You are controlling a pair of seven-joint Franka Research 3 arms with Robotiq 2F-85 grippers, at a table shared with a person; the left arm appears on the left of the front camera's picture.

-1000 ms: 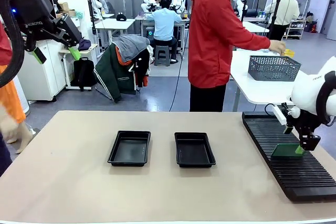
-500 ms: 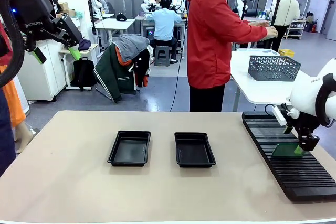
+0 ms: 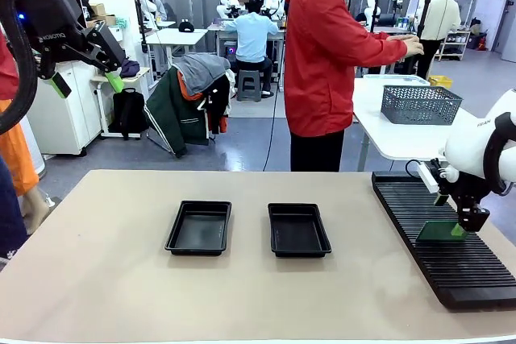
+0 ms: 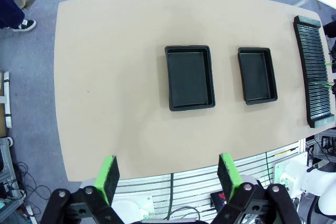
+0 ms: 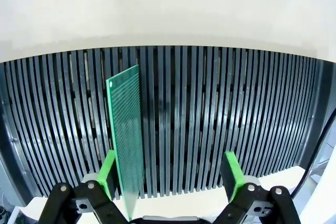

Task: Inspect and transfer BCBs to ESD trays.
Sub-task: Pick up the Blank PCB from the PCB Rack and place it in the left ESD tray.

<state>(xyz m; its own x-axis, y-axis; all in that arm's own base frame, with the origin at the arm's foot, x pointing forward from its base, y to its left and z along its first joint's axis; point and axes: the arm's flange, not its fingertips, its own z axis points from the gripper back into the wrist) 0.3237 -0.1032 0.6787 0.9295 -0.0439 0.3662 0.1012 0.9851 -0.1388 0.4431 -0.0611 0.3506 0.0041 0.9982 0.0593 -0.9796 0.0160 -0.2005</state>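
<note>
Two black ESD trays [image 3: 199,227] [image 3: 298,230] lie side by side mid-table, both with bare floors; the left wrist view has them from above [image 4: 189,77] [image 4: 256,75]. One green BCB [image 5: 128,135] stands on edge in a slot of the ribbed rack [image 5: 210,114]. My right gripper [image 5: 169,174] is open and straddles the board, which stands close to one green pad [image 5: 107,174] and far from the other. In the front view this gripper [image 3: 457,229] is low over the rack with the board [image 3: 438,232] beside it. My left gripper [image 3: 87,84] hangs open, high at the far left.
The long black rack [image 3: 439,239] runs along the table's right side. A person in a red hoodie [image 3: 322,54] stands beyond the far edge, reaching toward a white table that carries a grey mesh basket [image 3: 420,104]. Bare tabletop [image 3: 105,279] lies left of the trays.
The person's arm has lifted from the basket area. Neither arm nor the board has visibly moved.
</note>
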